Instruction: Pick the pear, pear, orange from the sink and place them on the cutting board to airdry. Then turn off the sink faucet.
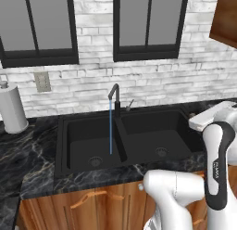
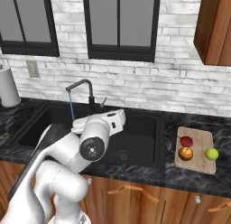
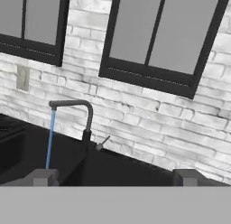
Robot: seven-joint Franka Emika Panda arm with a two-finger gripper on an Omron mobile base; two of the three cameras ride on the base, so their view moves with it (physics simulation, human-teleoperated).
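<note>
Glossy white rounded arm (image 2: 67, 151) segments, dark joint bands, round grey end cap, small dark fingers (image 3: 45, 175).

Matt blk sink (image 1: 139, 131); wood cutting board (image 2: 198, 162); marbled counter (image 1: 28, 159)

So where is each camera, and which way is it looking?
Left base view: behind the arm's left, facing the sink, faucet and paper towel roll; white arm at lower right.
Right base view: behind its right, facing the board with red pear, orange, green pear; arm at lower left.
Hand view: on the hand, facing the faucet; open gripper at the bottom.
All share the running faucet and windows.
</note>
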